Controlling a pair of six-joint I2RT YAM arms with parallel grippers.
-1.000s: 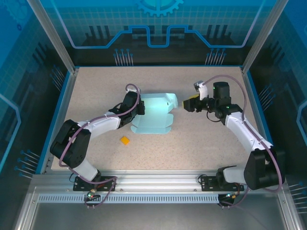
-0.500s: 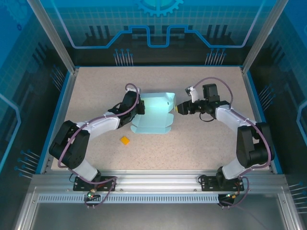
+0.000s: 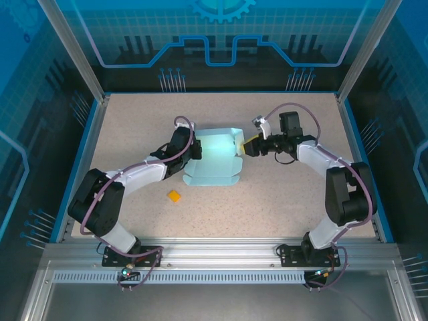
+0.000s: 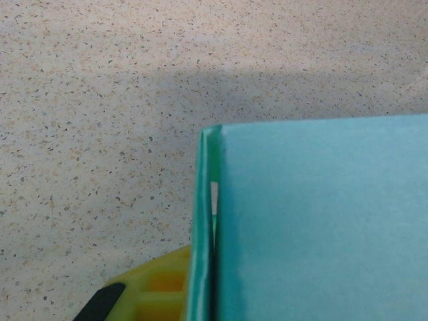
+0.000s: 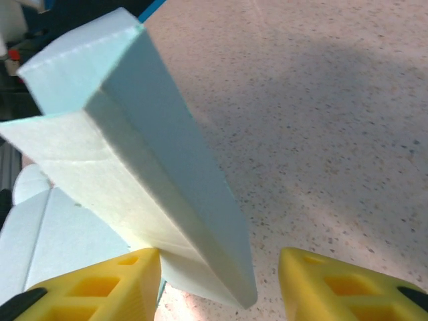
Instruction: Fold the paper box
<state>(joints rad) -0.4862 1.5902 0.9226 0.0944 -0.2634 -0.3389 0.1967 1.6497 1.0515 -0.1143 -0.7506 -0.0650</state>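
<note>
box: paper box [image 3: 212, 162] mid-worktop [image 3: 281, 200], half formed, base flat, side walls up
left gripper [image 3: 192, 152]: jaws together, clamped on box's left wall, thin card pinched between them
right gripper [image 3: 249, 148]: jaws apart, straddling corner of raised right flap [image 5: 160, 154], not pinching it yet
step: probably grab right flap, fold it inward
do well: close low near the crease, left clamp firm so box can't slide, swing flap along its score line
risk: thin card may buckle or slip out
</note>
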